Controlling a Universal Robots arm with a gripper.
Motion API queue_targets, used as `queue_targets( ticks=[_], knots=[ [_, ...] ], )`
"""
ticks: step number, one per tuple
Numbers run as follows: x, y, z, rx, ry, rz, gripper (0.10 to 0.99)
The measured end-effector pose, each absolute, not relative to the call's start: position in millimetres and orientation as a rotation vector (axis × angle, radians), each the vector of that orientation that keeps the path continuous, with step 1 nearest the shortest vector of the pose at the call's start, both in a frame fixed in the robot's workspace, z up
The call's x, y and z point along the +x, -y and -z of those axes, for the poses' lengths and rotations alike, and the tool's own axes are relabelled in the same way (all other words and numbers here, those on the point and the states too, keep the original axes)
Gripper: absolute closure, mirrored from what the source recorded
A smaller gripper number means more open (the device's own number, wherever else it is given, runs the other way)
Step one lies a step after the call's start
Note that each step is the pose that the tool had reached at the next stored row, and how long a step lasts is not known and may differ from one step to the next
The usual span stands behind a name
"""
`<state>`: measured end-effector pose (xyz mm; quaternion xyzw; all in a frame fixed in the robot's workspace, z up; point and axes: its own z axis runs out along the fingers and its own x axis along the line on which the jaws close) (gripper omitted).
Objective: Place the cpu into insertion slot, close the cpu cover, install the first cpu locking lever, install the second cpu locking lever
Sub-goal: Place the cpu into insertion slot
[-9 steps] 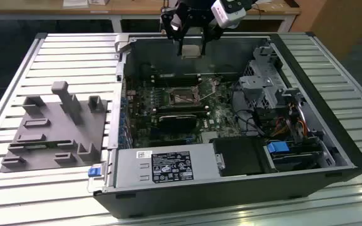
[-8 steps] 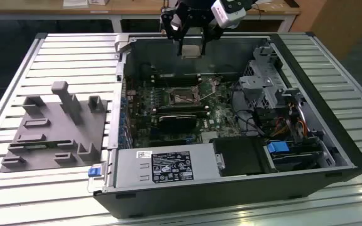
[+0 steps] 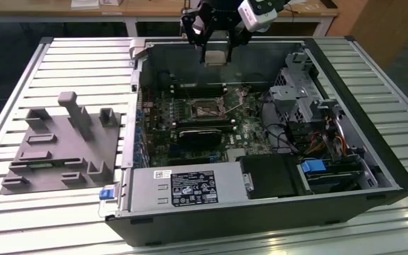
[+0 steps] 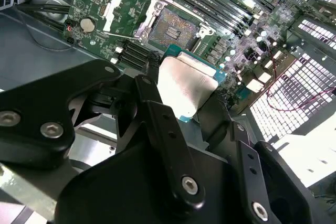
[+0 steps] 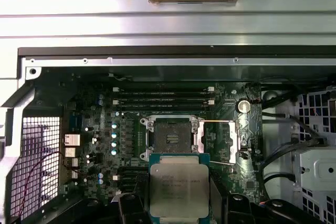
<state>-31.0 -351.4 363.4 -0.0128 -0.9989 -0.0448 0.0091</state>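
Exterior view, read from the exterior view's left to its right. A grey fixture block lies on the slatted table, outside the computer case, well apart from the claw and lower than it. The gripper hangs over the open case near its far wall, fingers clamped on opposite edges of the cpu, which is held flat with its metal top toward the wrist.

The insertion slot lies below the claw, bare and dark-centred. In the first wrist view the cpu cover stands swung open just beside the slot. The memory slots run along the slot's other side.

Judged step: placing the chip, with cover and levers not yet begun. This step calls for squaring the chip's edges to the slot's rim and keeping it level, since the fit looks close.

Room: open air beneath the claw. The case wall lies just behind the claw in the exterior view. The drive cage and cables crowd the exterior view's right, lower than the claw.
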Motion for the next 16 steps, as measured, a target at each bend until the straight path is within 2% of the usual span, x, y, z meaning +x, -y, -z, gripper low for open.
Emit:
queue_targets(
  ticks=[16],
  knots=[
    [-31,351,-345,-0.04,3.12,0.14,0.545]
  ],
)
